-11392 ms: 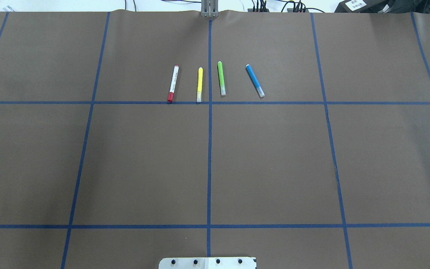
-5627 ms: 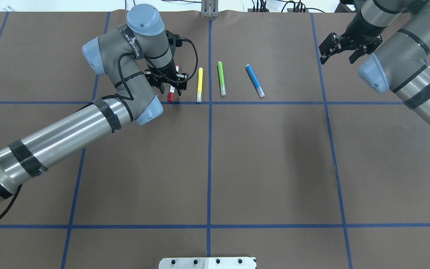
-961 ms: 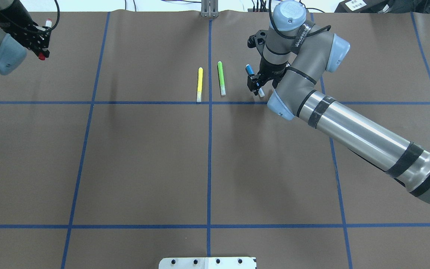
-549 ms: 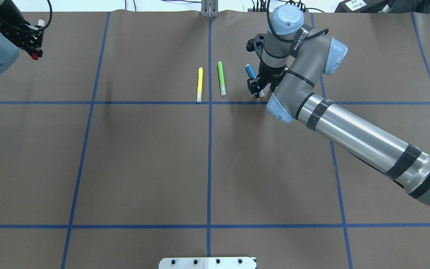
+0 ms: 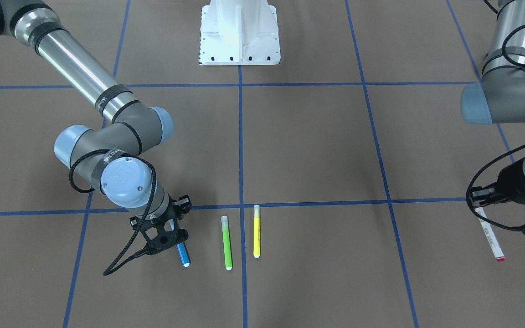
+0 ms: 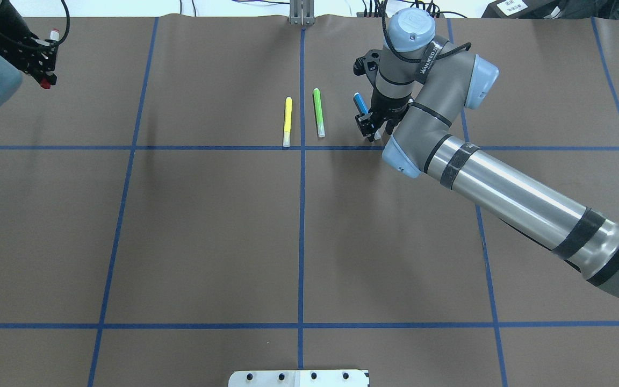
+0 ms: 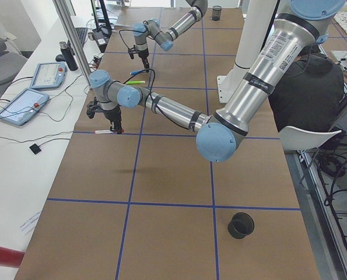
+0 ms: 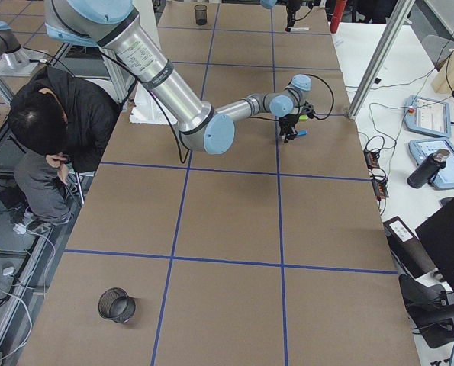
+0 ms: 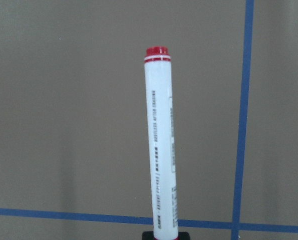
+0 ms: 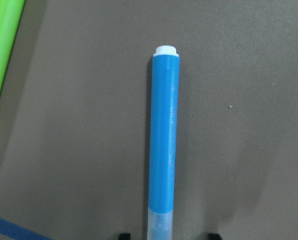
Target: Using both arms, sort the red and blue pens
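Observation:
The red pen (image 5: 491, 237), white-barrelled with a red cap, hangs above the table at its far left end, and my left gripper (image 6: 45, 60) is shut on it. In the left wrist view the red pen (image 9: 161, 145) points away from the gripper over bare brown paper. The blue pen (image 6: 360, 101) lies on the table right of centre. My right gripper (image 6: 372, 129) is down over its pale cap end, open. In the right wrist view the blue pen (image 10: 164, 145) lies between the fingertips (image 10: 123, 235), which stand apart from it on both sides.
A yellow pen (image 6: 287, 121) and a green pen (image 6: 318, 112) lie side by side just left of the blue pen. The white pedestal (image 5: 239, 32) stands at the robot's side. A black mesh cup (image 8: 116, 303) sits far off, and a person (image 8: 51, 122) sits beside the table.
My left arm has carried the red pen a little further left. My right gripper has come a long way across and down over the blue pen's cap end. The yellow and green pens have not moved.

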Controlling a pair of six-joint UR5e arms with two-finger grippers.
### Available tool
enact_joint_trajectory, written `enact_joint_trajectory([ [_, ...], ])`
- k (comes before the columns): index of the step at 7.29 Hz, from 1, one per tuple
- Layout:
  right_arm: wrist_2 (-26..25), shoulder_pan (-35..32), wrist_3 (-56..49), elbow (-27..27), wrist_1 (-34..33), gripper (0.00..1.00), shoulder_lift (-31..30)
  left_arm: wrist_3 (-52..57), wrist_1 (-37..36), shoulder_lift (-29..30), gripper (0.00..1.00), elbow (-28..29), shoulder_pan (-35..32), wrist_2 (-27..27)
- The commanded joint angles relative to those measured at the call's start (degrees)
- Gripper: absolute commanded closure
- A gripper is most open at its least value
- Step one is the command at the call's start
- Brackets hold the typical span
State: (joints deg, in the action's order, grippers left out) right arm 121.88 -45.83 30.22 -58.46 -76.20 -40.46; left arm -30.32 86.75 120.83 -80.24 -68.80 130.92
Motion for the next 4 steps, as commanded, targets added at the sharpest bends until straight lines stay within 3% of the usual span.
enact_joint_trajectory([
  [1,0.0,0.1,0.3,0.0,0.1,0.65,0.1,0.1,-0.1,-0.8,1.0,-1.0,-0.2,0.0],
  [2,-0.1,0.1,0.5,0.1,0.1,0.87,0.2,0.0,-0.1,-0.8,1.0,-1.0,-0.2,0.0],
  [3,0.0,0.1,0.5,0.0,0.1,1.0,0.2,0.0,-0.1,-0.7,1.0,-1.0,-0.2,0.0],
  [4,0.1,0.0,0.6,-0.2,0.1,1.0,0.2,0.0,-0.1,-0.7,1.0,-1.1,-0.3,0.0],
])
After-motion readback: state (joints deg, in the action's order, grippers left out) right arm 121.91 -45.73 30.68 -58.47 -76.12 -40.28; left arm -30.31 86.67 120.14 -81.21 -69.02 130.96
